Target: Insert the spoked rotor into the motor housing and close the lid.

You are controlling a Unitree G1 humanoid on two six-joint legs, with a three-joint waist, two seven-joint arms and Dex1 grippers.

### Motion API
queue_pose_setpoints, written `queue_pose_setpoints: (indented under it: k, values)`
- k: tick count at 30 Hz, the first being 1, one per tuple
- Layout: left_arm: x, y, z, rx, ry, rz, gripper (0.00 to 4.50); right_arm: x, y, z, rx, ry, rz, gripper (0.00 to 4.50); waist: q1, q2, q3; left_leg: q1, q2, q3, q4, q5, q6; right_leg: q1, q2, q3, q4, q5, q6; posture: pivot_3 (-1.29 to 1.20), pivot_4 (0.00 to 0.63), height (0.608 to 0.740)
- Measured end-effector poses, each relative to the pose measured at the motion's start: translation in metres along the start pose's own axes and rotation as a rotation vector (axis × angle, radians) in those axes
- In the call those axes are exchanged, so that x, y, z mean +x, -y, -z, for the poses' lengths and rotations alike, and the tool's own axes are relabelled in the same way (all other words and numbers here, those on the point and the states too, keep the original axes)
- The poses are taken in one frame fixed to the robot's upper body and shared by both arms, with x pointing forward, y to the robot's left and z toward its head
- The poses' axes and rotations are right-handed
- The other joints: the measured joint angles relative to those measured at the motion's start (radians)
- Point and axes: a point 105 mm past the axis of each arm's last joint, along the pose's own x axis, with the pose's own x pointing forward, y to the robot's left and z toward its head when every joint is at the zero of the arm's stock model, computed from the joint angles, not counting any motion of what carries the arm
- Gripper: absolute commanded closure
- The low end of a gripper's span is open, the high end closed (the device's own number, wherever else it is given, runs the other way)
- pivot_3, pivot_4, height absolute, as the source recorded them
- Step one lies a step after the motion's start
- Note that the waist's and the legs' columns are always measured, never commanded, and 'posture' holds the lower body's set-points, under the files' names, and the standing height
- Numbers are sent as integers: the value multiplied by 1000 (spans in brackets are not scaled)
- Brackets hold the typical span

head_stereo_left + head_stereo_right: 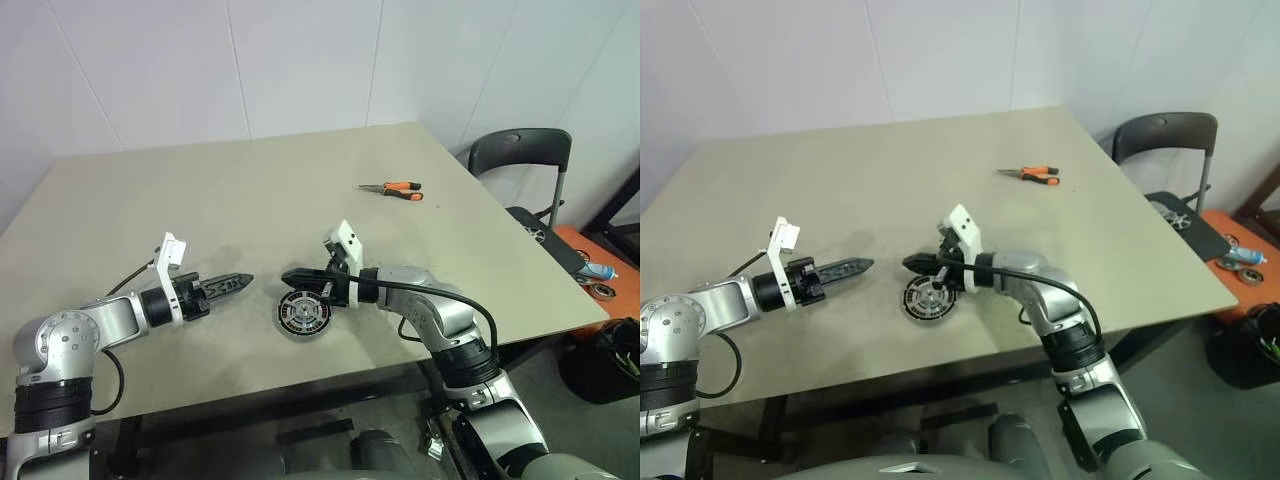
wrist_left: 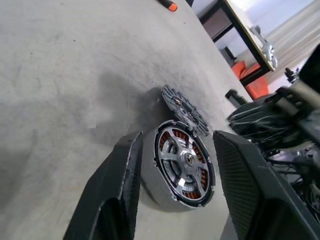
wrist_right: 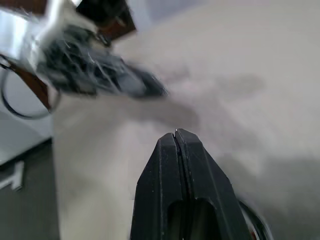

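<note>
So, going by view:
Head view: the motor housing (image 1: pixel 303 313) is lying near the table's (image 1: pixel 250 190) front edge; the right gripper (image 1: pixel 292 277) is hovering over it, fingers pressed together, holding nothing.
Left wrist: the spoked rotor (image 2: pixel 183 161) is sitting inside the housing; the lid (image 2: pixel 184 109) is lying just beside it, not fitted; the left gripper (image 2: pixel 176 186) fingers are standing apart, empty.
Right wrist: fingers are meeting tip to tip.

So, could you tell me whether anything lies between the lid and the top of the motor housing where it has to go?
The right gripper, shut and empty, hangs just above the motor housing, so it could block the way. The spoked rotor already sits inside. The lid leans against the housing's far side, with nothing else visible between them.
</note>
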Motion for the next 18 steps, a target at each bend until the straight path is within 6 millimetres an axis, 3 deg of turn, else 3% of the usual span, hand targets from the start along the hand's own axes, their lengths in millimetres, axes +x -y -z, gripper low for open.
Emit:
queue_pose_setpoints:
  k: [2,4,8,11,14,18]
  values:
    - [-1,-2,4,-10,-7,-11,2110,3,-2,21,-29,-93,-12,4478,0,0,0,0,0,0,0,0,1,0,0,0,-1,0,0,0,0,740]
    - [-1,-4,6,-17,-8,-19,2110,2,4,54,-24,-195,16,4478,0,0,0,-1,0,0,0,0,1,0,0,0,-1,0,0,0,0,740]
    - [0,-2,6,-14,-5,-15,2110,7,8,58,-108,-205,11,4478,-2,0,-1,4,0,1,1,0,0,4,0,0,0,-4,1,0,0,740]
    - [0,-2,5,-13,-4,-15,2110,4,11,55,-39,-175,22,4478,1,0,-1,4,0,0,4,0,0,6,0,0,1,-4,1,0,0,740]
    - [1,-2,5,-13,-1,-14,2110,-1,12,36,154,-53,-2,4478,1,1,0,2,0,0,5,0,0,4,0,0,1,-3,1,0,0,740]
    - [4,0,5,-16,2,-1,2110,-16,6,-28,187,143,-81,4478,-1,1,0,2,0,-1,0,0,0,1,1,0,1,1,0,0,0,740]
